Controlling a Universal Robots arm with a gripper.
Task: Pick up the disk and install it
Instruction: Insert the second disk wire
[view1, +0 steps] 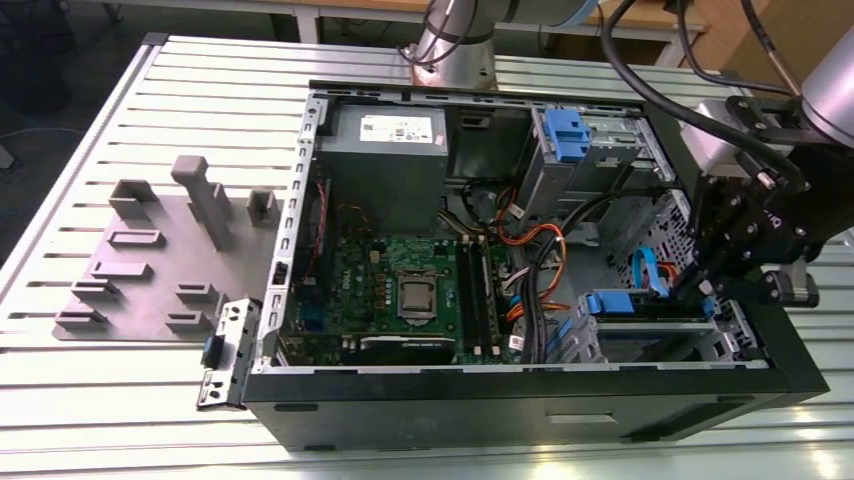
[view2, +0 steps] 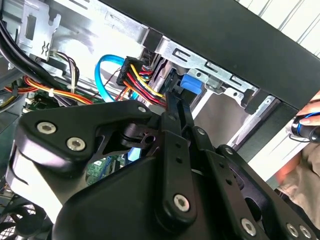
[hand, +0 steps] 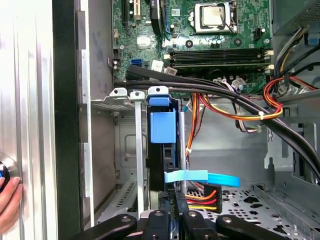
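Disk (hand: 162, 127) is sitting edge-on in the drive bay (hand: 120, 100) at the lower right corner of the open computer case (view1: 534, 400) in the exterior view, so you mostly see its blue carrier: a blue block just below the middle of the first wrist view, and a blue patch (view1: 611, 303) in the lower right of the exterior view. It looks slotted between the metal rails of the bay, but how far in it is seated you can't really tell.

Your end effector (hand: 167, 210) is right on top of it. In the first wrist view the black fingers (hand: 165, 200) come up from the bottom middle of the frame, drawn close together and lined up with the disk's edge, seemingly pinching it, though the actual contact is hidden. In the second wrist view the linkage (view2: 175, 150) points straight at the blue carrier (view2: 190, 82) in the upper middle.

A light blue flat cable (hand: 200, 176) crosses just in front of the fingers, with red, yellow and orange wires (hand: 202, 195) beside it. The motherboard (view1: 400, 290) fills the case's middle. The case rests on a slatted metal worktop (view1: 134, 400), next to a grey fixture plate (view1: 147, 260) at left. A person's hand (hand: 7, 197) is at the lower left edge of the first wrist view.
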